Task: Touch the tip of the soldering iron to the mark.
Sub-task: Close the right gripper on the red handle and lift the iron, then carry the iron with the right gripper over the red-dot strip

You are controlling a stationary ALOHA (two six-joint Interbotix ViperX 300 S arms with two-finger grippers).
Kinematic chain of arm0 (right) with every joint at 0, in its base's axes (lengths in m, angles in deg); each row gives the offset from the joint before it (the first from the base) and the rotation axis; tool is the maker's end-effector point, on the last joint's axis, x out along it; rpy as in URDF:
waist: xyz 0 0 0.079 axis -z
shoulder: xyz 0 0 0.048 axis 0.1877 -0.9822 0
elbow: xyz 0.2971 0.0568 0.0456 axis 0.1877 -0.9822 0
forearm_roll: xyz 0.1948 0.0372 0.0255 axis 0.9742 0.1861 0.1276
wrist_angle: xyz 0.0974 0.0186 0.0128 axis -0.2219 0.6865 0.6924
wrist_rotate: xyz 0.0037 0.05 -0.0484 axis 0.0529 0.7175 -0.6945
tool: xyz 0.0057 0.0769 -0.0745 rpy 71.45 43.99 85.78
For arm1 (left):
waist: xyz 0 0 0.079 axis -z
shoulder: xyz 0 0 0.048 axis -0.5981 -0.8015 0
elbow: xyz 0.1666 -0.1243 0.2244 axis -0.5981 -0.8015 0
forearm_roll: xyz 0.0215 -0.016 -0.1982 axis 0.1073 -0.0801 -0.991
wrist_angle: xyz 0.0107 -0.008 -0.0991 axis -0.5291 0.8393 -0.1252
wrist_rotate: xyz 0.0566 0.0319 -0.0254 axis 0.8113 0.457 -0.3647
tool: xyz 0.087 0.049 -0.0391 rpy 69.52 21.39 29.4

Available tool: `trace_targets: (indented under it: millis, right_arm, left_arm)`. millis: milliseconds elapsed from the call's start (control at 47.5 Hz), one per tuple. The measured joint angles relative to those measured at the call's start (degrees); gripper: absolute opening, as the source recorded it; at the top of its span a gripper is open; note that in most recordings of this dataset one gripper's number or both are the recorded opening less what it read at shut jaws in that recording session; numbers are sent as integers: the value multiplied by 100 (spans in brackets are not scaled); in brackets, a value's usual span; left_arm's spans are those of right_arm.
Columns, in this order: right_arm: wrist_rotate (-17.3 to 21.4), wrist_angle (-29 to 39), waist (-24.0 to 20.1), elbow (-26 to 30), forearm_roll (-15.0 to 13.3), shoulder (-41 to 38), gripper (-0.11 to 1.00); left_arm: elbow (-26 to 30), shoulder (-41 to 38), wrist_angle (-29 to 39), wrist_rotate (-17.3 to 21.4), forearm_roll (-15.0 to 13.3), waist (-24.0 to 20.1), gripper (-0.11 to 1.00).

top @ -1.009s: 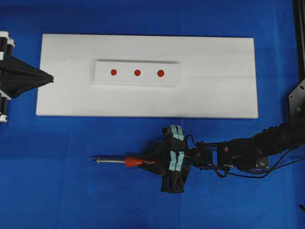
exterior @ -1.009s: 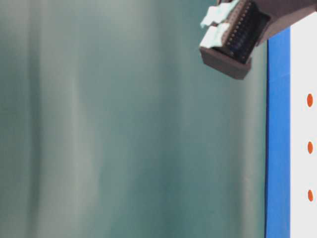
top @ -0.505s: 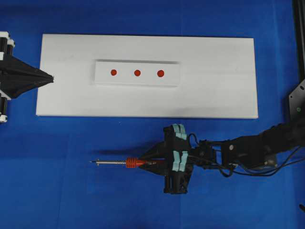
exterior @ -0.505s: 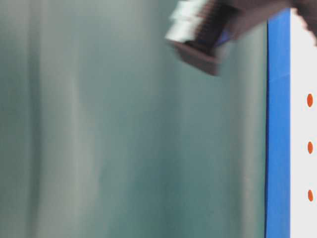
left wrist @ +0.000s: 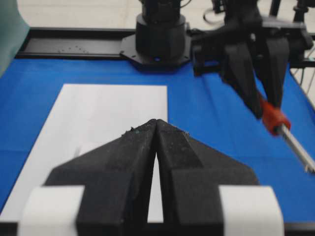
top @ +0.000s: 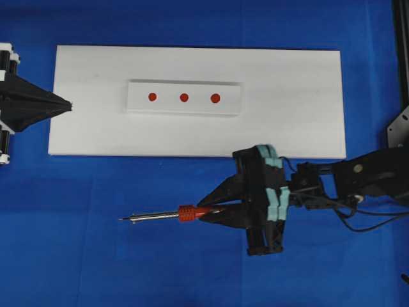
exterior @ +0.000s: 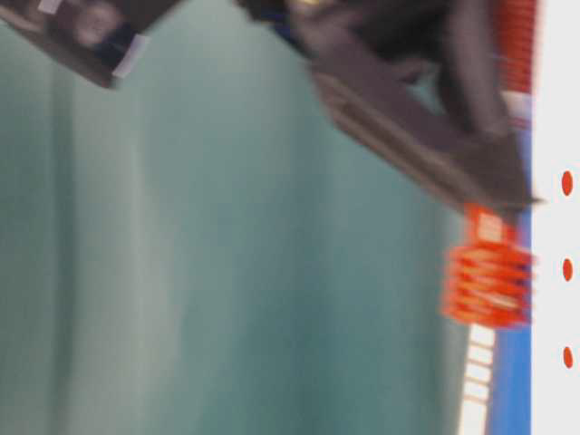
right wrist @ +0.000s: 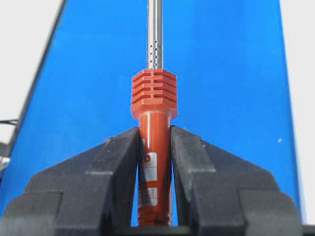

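Note:
The soldering iron (top: pixel 185 213) points left over the blue mat, its orange-red ribbed handle (right wrist: pixel 154 98) clamped between the jaws of my right gripper (top: pixel 206 211), which is shut on it. Its tip (top: pixel 121 219) hangs in front of the white board (top: pixel 294 115), well short of it. Three red marks (top: pixel 184 98) sit in a row on a raised white strip (top: pixel 230 106) on the board. At the board's left edge, my left gripper (top: pixel 67 104) is shut and empty. In the right wrist view the silver shaft runs off the top, so the tip is out of view there.
A blue mat (top: pixel 96 256) covers the table around the board. The iron's black cord (top: pixel 358 227) trails along the right arm. A black frame (top: pixel 401 51) stands at the right edge.
My right gripper has risen and shifted right with the iron in it. It and the orange handle have come into the table-level view. The left gripper has not moved.

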Motion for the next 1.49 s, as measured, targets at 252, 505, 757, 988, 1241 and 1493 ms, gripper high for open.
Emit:
trace_targets:
  millis: [252,505,757,988,1241,1493]
  right_arm:
    - [-70,237,35,0,9,281,6]
    - [-202,369,220,0,-79,281,6]
    - [-809,896,1072,0,-193,422,6]
    - [-1494,1274,1960,0,-237,483,6]
    - [-2013,1670,2716,88,-246,483,6]
    - [-2153,1811,2944,149,-246,483,6]
  left_arm:
    - [0,0,0,0,0,26,0]
    - [0,0,-9,0,-9,35,0]
    - [0,0,0,0,0,35,0]
    - [9,0,-9,0,-9,35,0]
    - [0,0,-9,0,-9,35,0]
    - [0,0,-9,0,0,35,0]
